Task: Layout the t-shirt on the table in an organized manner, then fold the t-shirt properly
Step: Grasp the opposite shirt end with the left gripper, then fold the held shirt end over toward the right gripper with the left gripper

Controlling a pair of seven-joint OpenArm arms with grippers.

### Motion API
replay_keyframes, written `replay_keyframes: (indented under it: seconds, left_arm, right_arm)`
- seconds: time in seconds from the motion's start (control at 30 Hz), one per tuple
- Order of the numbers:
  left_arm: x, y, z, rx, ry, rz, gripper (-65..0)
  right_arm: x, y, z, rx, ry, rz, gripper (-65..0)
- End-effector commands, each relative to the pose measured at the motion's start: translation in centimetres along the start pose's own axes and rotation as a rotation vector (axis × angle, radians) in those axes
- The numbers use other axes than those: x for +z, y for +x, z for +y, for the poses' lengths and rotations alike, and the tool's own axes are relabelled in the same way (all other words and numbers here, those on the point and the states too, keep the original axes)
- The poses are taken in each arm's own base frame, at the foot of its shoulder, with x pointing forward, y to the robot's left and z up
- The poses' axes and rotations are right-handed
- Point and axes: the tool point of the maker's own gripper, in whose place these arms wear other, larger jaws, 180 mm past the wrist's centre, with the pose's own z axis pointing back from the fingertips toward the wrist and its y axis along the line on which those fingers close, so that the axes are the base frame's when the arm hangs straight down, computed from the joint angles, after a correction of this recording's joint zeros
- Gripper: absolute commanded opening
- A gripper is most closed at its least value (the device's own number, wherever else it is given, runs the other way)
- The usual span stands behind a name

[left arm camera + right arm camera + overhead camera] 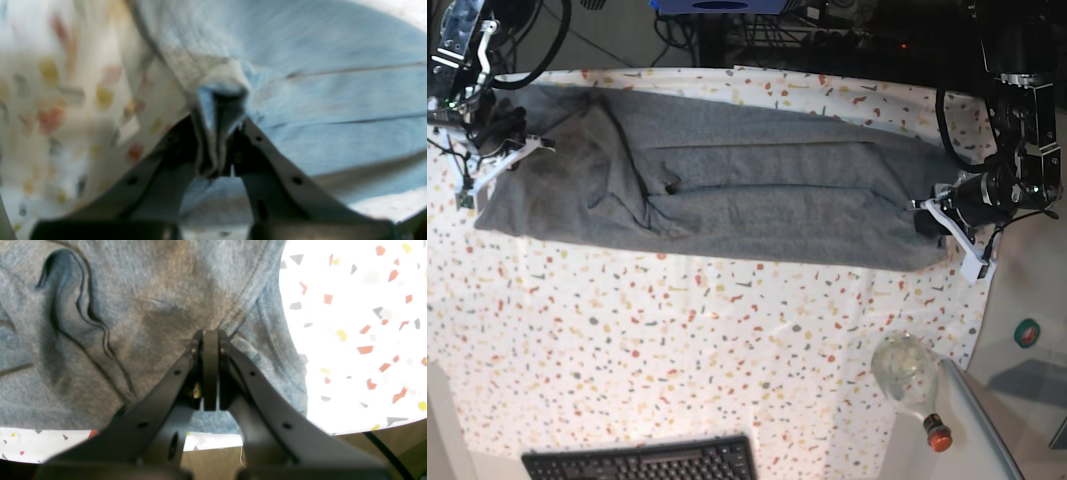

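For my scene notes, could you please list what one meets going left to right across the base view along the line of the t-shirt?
Right tool shut on the shirt's end → grey t-shirt stretched across the speckled table → left tool clamped on the opposite end.

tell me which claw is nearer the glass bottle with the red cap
Left. The left claw grips the t-shirt end just above the bottle; the right claw is at the far end.
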Motion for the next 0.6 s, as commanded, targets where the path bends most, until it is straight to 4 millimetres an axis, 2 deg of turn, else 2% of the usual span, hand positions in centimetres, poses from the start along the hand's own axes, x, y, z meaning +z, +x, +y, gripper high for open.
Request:
replay_keyframes:
  seconds: [0.0, 0.13, 0.33, 0.43, 0.57]
  left_arm:
    - [1.0, 1.0, -0.4, -0.021, 0.012, -0.02, -65.0]
    - [1.4, 0.7, -5.7, 0.009, -0.041, -0.014, -65.0]
    - [-0.4, -1.7, -14.9, -0.014, -0.229, 0.053, -65.0]
    - [-0.9, -2.5, -18.7, -0.012, -0.308, 0.071, -65.0]
    - [-1.1, -3.2, -22.4, -0.021, -0.384, 0.089, -65.0]
  right_arm:
    - [0.5, 1.4, -0.2, 0.011, -0.001, -0.045, -65.0]
    - [0.5, 1.4, -0.2, 0.012, -0.001, -0.047, -65.0]
    - [0.5, 1.6, -0.2, 0.011, -0.001, -0.05, -65.0]
    - [0.5, 1.6, -0.2, 0.011, -0.001, -0.05, -65.0]
    - [0.5, 1.6, -0.2, 0.013, -0.002, -0.05, -65.0]
